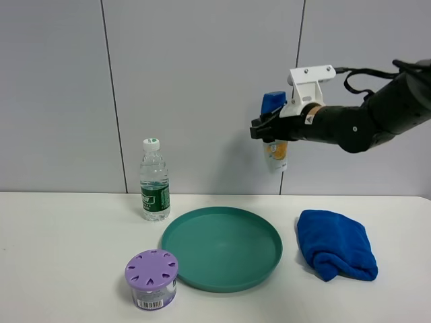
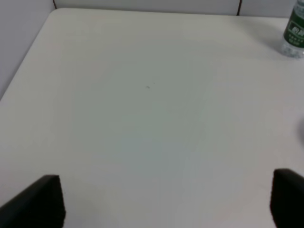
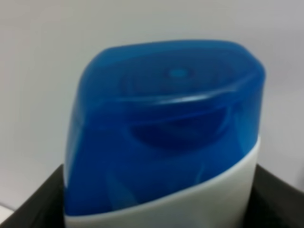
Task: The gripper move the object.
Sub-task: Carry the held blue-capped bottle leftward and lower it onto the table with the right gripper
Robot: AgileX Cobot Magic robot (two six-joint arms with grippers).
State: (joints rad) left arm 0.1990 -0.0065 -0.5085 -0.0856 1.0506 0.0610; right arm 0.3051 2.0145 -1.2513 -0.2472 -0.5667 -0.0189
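Gripping the white shampoo bottle (image 1: 277, 153) in the right gripper (image 1: 264, 128), jaws clamping its body just below the blue flip cap (image 1: 273, 102). Holding it high in the air in front of the grey wall (image 1: 202, 81), well clear of the table (image 1: 60, 256), cap uppermost and leaning slightly, orange-yellow label showing beneath the claw. Appearing, in the high view, above the right rim of the green plate (image 1: 222, 250) and touching nothing below. Filling the right wrist view with the blue cap, white shoulder showing under it, black fingers (image 3: 278, 202) pressing in at both sides. Carrying a white bracket (image 1: 308, 79) above the claw, thick black arm reaching in from the right.

Hanging over bare white tabletop with the left gripper (image 2: 161, 202), fingers standing wide apart, nothing between them. Catching only the lower part of the clear water bottle (image 2: 294, 31) at one corner of that view.

Standing upright on the table behind the plate's left side: the water bottle, green label, white cap. Sitting near the front edge, just left of the plate: a purple-lidded jar (image 1: 151, 278). Lying bunched up to the right of the plate, apart from it: a blue towel (image 1: 335, 243)
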